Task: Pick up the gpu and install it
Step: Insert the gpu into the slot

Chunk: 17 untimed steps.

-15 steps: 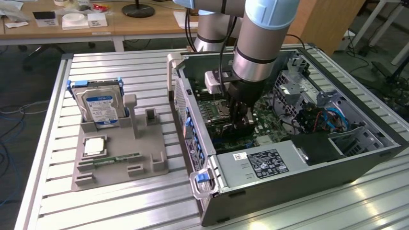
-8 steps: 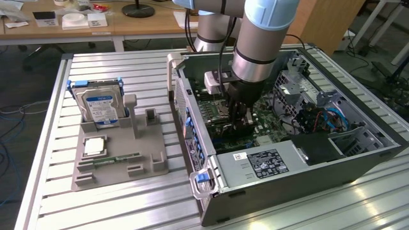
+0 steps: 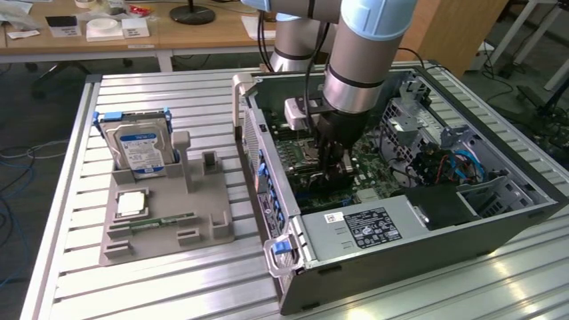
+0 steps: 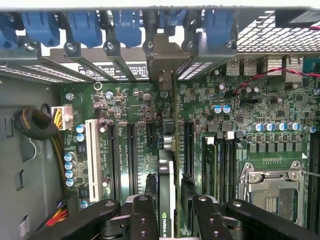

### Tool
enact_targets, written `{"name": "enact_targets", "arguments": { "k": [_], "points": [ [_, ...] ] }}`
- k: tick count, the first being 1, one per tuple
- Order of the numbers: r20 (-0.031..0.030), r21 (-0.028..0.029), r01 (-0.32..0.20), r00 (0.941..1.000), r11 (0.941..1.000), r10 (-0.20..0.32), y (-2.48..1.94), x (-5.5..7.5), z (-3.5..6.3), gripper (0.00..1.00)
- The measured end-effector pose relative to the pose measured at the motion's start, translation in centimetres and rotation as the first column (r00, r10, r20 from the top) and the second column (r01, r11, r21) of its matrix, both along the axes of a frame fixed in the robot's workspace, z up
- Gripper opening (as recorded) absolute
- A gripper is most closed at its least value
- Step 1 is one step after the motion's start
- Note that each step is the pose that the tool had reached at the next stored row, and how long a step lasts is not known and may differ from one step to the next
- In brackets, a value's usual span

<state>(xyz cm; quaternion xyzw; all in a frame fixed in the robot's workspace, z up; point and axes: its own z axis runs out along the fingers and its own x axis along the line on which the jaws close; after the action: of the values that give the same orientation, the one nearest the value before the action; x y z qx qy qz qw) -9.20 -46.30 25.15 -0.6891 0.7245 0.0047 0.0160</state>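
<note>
The gpu (image 4: 167, 165) stands on edge in a motherboard slot (image 4: 150, 125). It is a thin black card, and its metal end bracket (image 4: 161, 60) sits against the case's rear slot openings. My gripper (image 4: 168, 210) straddles the card's near end, one finger (image 4: 145, 215) on each side. Narrow gaps show between the fingertips and the card, so the gripper is open. In the exterior view my gripper (image 3: 336, 175) reaches straight down into the open computer case (image 3: 427, 240), low over the motherboard (image 3: 302, 183).
On the table at the exterior view's left, a grey holder (image 3: 204, 200) carries a silver hard drive (image 3: 140, 148), a processor chip (image 3: 132, 203) and a green memory stick (image 3: 164, 220). Cables (image 3: 444, 167) and a drive cage crowd the case's far side. The empty processor socket (image 4: 272, 195) lies beside the card.
</note>
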Motion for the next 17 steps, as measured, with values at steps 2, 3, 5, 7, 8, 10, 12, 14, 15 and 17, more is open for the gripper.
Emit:
{"name": "enact_targets", "arguments": {
  "k": [2,3,5,7,8,10,12,14,15,17],
  "points": [
    [0.0002,0.0003,0.0,1.0,1.0,0.0,0.0,0.0,0.42,0.34],
    [0.0002,0.0002,0.0,1.0,1.0,0.0,0.0,0.0,0.71,0.34],
    [0.0002,0.0002,0.0,1.0,1.0,0.0,0.0,0.0,1.32,0.34],
    [0.0003,0.0004,0.0,1.0,1.0,0.0,0.01,0.0,1.91,0.34],
    [0.0002,0.0003,0.0,1.0,1.0,0.0,0.0,0.0,2.23,0.34],
    [0.0001,0.0002,0.0,1.0,1.0,0.0,0.0,0.0,2.9,0.34],
    [0.0002,0.0004,0.0,1.0,1.0,0.0,0.01,0.0,3.51,0.34],
    [0.0002,0.0003,0.0,1.0,1.0,0.0,0.0,0.0,4.0,0.34],
    [0.0002,0.0002,0.0,1.0,1.0,0.0,0.0,0.0,4.19,0.34],
    [0.0002,0.0004,0.0,1.0,1.0,0.0,0.0,0.0,4.28,0.34]
  ]
}}
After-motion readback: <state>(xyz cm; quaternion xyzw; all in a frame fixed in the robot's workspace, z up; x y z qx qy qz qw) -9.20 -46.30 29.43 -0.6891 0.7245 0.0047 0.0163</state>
